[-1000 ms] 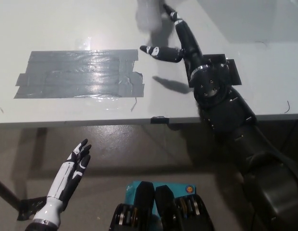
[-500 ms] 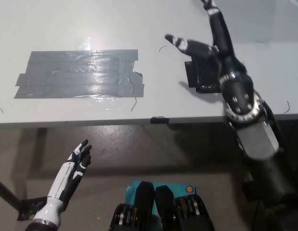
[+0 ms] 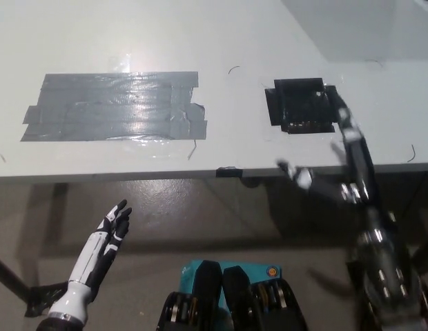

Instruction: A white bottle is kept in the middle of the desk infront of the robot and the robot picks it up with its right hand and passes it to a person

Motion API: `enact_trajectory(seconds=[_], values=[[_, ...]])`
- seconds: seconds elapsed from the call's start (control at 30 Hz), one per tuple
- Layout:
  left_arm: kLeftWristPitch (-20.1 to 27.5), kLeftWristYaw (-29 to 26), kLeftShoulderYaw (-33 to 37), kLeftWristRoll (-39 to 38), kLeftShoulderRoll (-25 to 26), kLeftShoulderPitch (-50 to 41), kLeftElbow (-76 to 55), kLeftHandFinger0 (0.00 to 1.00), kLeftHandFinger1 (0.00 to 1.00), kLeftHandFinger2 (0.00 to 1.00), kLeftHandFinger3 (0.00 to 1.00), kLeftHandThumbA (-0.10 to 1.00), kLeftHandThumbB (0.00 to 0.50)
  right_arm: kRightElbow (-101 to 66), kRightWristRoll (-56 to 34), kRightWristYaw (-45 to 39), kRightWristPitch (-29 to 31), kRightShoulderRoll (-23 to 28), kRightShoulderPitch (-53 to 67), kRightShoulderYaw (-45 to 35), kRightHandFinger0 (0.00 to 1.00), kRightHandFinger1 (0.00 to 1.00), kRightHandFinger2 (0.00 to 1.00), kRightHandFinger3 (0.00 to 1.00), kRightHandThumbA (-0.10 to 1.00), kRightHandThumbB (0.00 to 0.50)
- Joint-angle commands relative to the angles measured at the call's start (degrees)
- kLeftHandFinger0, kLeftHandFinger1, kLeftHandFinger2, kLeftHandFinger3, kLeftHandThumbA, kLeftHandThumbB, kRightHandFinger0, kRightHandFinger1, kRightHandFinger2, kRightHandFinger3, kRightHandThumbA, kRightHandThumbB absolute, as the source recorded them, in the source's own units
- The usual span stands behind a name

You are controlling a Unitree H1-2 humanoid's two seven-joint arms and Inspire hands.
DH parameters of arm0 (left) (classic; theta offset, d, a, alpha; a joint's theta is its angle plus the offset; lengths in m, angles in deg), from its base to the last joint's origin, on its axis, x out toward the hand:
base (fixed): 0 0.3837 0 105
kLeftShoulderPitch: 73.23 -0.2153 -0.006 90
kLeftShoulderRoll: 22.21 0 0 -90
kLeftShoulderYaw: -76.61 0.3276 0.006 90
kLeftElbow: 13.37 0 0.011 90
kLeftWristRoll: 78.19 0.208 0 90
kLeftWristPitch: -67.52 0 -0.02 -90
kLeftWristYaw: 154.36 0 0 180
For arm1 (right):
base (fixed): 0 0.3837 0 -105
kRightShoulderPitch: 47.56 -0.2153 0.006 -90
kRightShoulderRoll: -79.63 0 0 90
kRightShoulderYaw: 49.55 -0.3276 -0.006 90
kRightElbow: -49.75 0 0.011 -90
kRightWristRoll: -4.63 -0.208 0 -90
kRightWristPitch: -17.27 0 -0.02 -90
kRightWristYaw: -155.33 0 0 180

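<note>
The right hand (image 3: pixel 342 172) is spread wide, fingers apart and holding nothing, motion-blurred at the desk's near edge, with its black arm running down to the lower right. The white bottle shows nowhere in view, so its look and place cannot be told. On the pale desk (image 3: pixel 76 34) just beyond the hand lies a black square patch (image 3: pixel 302 104); well to the left sits a patch of grey tape (image 3: pixel 114 105). The left hand (image 3: pixel 107 238) rests below the desk edge, fingers straight, empty.
</note>
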Motion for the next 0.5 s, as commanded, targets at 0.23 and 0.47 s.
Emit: enact_trajectory(seconds=[0.23, 0.47], values=[[1.8, -0.9, -1.1, 0.1, 0.3, 2.8, 0.0, 0.99, 1.0, 1.0, 1.0, 0.97, 0.145, -6.2, -10.5, -7.1, 4.6, 2.9, 9.4, -0.1, 1.0, 1.0, 1.0, 1.0, 1.0, 0.294], [2.1, -1.5, -1.3, 0.6, 0.0, 2.5, 0.4, 1.0, 1.0, 1.0, 1.0, 1.0, 0.191, 8.2, -12.0, -9.4, 8.4, 2.7, 6.9, -0.1, 1.0, 1.0, 1.0, 1.0, 1.0, 0.317]])
